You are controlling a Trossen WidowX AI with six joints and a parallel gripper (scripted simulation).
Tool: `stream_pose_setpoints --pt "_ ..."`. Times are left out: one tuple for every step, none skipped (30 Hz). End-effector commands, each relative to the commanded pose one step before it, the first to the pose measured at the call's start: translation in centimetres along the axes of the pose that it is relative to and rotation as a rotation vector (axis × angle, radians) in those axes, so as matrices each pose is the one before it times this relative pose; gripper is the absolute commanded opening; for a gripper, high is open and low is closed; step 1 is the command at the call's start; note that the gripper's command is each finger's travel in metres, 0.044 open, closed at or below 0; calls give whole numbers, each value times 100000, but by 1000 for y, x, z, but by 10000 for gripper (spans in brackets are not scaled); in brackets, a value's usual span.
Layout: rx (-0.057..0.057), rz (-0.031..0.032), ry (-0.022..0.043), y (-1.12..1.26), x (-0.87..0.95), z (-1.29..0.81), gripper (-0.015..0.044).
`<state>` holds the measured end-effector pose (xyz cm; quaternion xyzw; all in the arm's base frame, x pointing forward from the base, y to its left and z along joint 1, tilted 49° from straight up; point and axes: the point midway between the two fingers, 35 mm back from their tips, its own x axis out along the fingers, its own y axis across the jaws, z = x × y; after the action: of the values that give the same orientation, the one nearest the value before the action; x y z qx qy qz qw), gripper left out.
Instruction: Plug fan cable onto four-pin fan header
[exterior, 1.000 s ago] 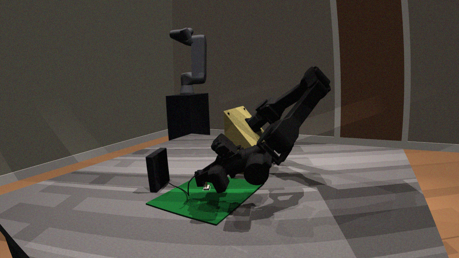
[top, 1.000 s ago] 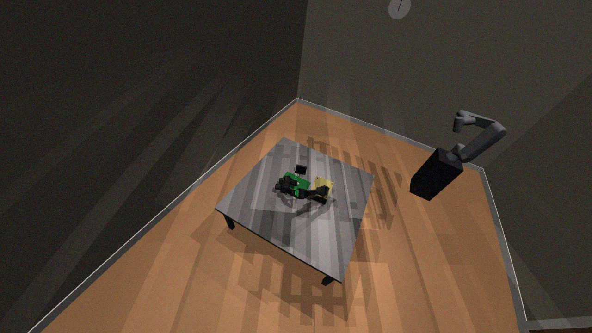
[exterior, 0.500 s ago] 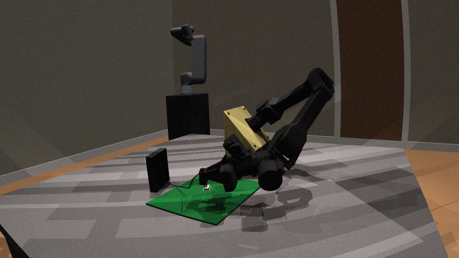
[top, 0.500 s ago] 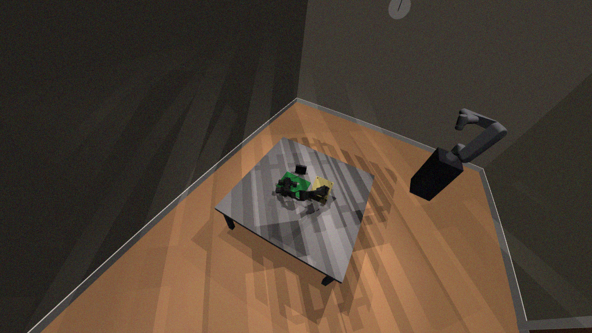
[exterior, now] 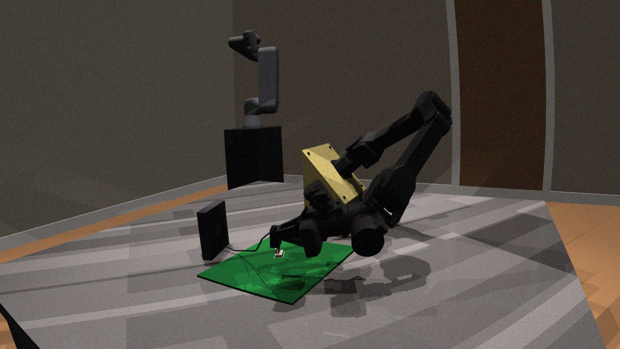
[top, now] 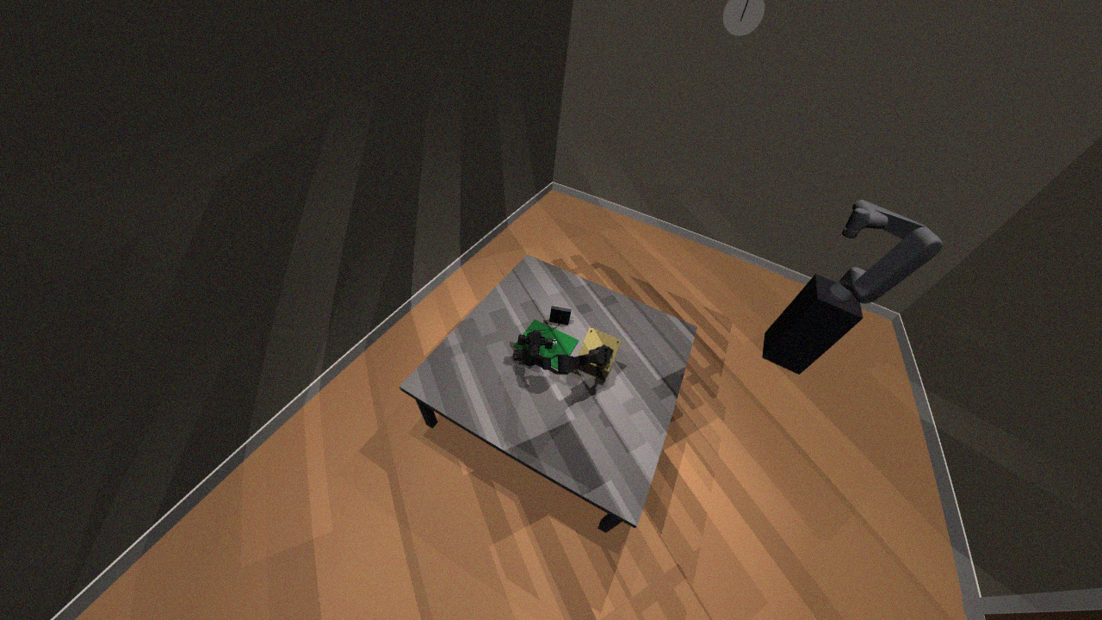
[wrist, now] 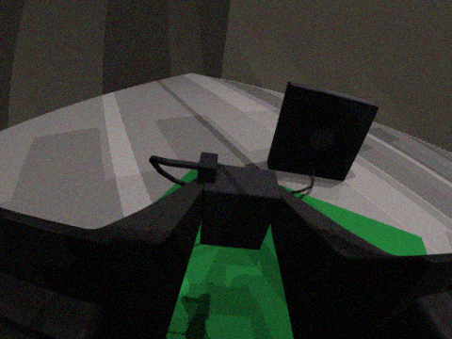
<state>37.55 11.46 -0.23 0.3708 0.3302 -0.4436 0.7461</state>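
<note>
The green board [top: 567,342] [exterior: 225,274] [wrist: 381,232] lies flat on the table. The white four-pin header [exterior: 279,253] stands on it and is hidden in the wrist view. My gripper [exterior: 277,236] [wrist: 239,195] is shut on the black plug [exterior: 274,243] [wrist: 233,218], low over the board. In the exterior view the plug is at the top of the header's pins. Whether they touch I cannot tell. The hand leans far over, almost level. The black cable [exterior: 247,250] [wrist: 176,163] loops from the plug to the upright black fan [top: 560,315] [exterior: 213,230] [wrist: 325,137].
A yellow block with a slanted top [top: 597,343] [exterior: 320,166] stands behind the board, close to my arm. The grey table [top: 539,431] [exterior: 173,303] carries everything. A second, grey arm [top: 894,265] [exterior: 268,80] stands on a black pedestal [top: 813,324] [exterior: 254,156] beyond the table.
</note>
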Motion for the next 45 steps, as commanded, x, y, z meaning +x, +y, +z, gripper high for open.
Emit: stream_pose_setpoints --pt "-508 -217 275 -45 -16 59 0" --pt "90 40 -52 8 -14 77 0" --pt "149 67 -88 13 -23 128 0" --pt "149 66 -88 12 -23 128 0" --pt "89 40 -53 7 -14 77 0" --pt "30 13 -18 2 -5 26 0" --pt "0 0 0 0 0 0 0" --pt "0 0 0 0 0 0 0" --pt "0 0 0 0 0 0 0" --pt "0 0 0 0 0 0 0" --pt "0 0 0 0 0 0 0" --pt "0 0 0 0 0 0 0" --pt "9 2 0 -1 5 -15 0" --pt "28 5 1 -4 16 -46 0" --pt "32 6 1 -5 19 -54 0" --pt "47 8 2 -7 27 -79 0" --pt "49 9 2 -8 28 -82 0" --pt "51 9 2 -9 30 -86 0" --pt "51 9 2 -9 30 -85 0" --pt "51 9 2 -9 30 -85 0" --pt "39 7 1 -7 23 -65 0" --pt "23 4 1 -4 14 -39 0" --pt "1 -1 2 2 7 -34 0" --pt "2 -1 3 3 12 -59 0" --pt "1 -1 3 1 11 -58 0" --pt "2 -1 3 1 14 -71 0" --pt "1 -2 4 1 16 -80 0" --pt "1 -1 3 1 14 -71 0" --pt "0 -2 3 -1 13 -69 0" --pt "0 -1 2 -1 11 -60 0" --pt "0 -1 3 -1 12 -62 0" --pt "0 -1 3 -1 13 -63 0" --pt "0 -2 3 -2 14 -67 0" --pt "0 -1 2 -2 13 -62 0" --pt "0 -1 3 0 13 -65 0" --pt "0 -1 3 0 13 -64 0" --pt "0 -2 3 0 13 -68 0" --pt "0 -1 3 0 12 -64 0" --pt "0 -2 3 -1 13 -67 0" --pt "0 -1 3 -1 13 -65 0" --pt "0 -2 3 0 14 -69 0" --pt "0 -1 3 -1 13 -65 0" --pt "0 -2 3 0 13 -68 0" --pt "0 -1 3 0 12 -65 0" --pt "0 -2 3 -1 13 -68 0"
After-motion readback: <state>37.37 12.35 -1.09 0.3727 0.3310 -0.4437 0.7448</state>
